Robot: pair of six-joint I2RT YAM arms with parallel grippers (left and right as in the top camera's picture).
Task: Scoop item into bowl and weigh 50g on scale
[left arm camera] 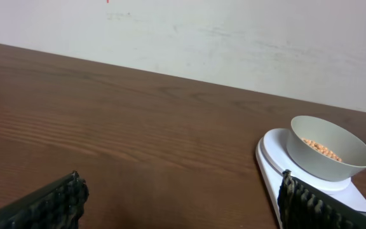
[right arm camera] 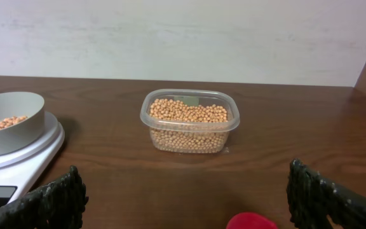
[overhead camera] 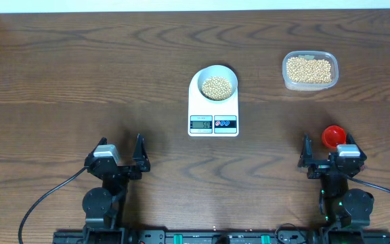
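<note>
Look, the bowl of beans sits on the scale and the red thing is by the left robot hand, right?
Almost. The bowl of beans sits on the scale, but the red thing is by the right gripper, not the left gripper; the overhead view shows it.

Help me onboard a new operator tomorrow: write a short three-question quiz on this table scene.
1. True or false: the bowl stands on the scale.
2. Where are the most beans? A) the clear tub B) the bowl C) loose on the table
3. Which gripper is nearest the red object?

Key: 1 true; 2 A; 3 the right gripper.
</note>
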